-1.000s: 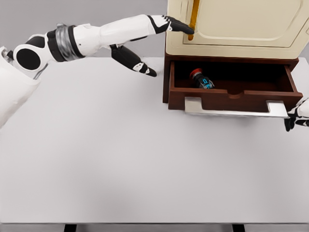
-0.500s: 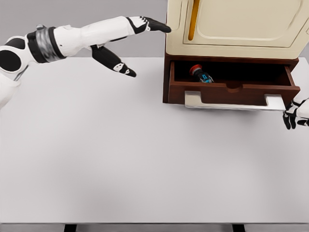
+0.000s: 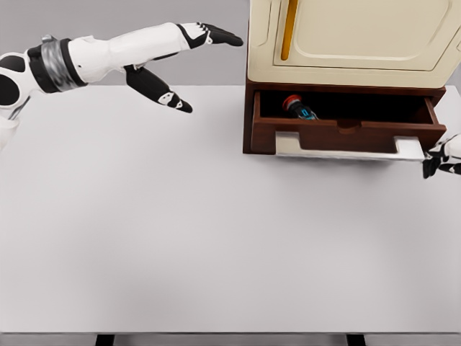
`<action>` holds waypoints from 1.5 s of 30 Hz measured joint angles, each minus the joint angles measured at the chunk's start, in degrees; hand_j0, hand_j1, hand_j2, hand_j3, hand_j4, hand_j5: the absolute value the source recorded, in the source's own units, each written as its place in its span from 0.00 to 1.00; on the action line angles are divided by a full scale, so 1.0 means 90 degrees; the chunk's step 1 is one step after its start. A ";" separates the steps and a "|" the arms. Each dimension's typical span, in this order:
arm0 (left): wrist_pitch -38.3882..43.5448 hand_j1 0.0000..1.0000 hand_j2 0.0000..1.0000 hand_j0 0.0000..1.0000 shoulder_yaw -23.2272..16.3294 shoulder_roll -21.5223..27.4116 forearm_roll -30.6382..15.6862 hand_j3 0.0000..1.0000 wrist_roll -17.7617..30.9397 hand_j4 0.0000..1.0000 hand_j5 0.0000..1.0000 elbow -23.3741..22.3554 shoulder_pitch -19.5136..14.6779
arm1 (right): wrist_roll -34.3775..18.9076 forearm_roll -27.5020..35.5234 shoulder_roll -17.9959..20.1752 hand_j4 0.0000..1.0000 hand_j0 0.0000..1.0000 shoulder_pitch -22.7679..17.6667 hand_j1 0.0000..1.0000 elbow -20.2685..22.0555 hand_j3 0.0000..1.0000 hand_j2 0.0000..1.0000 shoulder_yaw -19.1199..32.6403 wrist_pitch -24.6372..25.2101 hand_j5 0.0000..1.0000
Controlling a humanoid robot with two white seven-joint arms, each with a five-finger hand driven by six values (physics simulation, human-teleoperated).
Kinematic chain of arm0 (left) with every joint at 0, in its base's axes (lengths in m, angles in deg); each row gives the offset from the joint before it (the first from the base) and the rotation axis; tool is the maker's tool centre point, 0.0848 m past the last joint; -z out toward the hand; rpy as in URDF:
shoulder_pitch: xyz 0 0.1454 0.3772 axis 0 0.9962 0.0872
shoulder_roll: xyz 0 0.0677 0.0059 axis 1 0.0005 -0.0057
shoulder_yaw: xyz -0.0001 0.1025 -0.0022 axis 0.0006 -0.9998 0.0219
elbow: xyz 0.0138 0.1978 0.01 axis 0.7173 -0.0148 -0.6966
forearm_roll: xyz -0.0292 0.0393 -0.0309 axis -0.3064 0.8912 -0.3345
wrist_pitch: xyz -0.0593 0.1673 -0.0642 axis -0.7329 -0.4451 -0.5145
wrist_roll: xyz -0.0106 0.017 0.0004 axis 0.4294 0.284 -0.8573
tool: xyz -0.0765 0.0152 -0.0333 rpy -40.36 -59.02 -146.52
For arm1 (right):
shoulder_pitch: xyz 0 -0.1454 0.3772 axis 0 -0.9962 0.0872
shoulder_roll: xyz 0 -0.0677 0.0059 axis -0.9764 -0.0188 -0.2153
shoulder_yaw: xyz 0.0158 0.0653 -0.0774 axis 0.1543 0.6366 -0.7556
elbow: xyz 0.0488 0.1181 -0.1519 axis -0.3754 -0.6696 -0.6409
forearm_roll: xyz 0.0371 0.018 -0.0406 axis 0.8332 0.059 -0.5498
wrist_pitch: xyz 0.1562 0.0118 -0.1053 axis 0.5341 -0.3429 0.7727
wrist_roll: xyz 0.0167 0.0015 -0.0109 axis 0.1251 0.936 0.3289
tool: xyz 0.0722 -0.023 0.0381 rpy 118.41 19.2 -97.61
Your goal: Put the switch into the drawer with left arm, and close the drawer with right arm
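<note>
White table [image 3: 216, 231], switch [image 3: 297, 108] inside open drawer [image 3: 346, 135]

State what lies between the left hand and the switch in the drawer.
In the head view, between left hand and switch stands the cream cabinet's corner, above the drawer.

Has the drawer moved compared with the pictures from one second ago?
Yes. The drawer has slid further into the cream cabinet: less of its inside shows, and the switch now lies close under the cabinet's edge. The right hand is at its handle.
</note>
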 measured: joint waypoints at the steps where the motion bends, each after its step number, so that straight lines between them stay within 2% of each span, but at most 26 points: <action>1: 0.0000 1.00 1.00 1.00 0.0000 0.0004 0.0000 1.00 0.0000 1.00 1.00 0.0000 0.0000 | 0.0001 -0.0010 -0.0001 0.45 0.45 0.0000 0.45 -0.0037 0.45 0.45 0.0007 0.0012 0.45; 26: 0.0006 1.00 1.00 1.00 0.0005 0.0110 -0.0001 1.00 -0.0003 1.00 1.00 -0.0068 -0.0020 | -0.0106 -0.0447 -0.0260 0.45 0.45 0.0264 0.45 -0.0186 0.45 0.45 0.0058 0.0009 0.45; 45: 0.0004 1.00 1.00 1.00 -0.0009 0.0108 -0.0001 1.00 -0.0001 1.00 1.00 -0.0243 -0.0029 | -0.0059 -0.0312 -0.0310 0.46 0.46 0.0264 0.46 -0.0295 0.46 0.46 0.0034 0.0036 0.46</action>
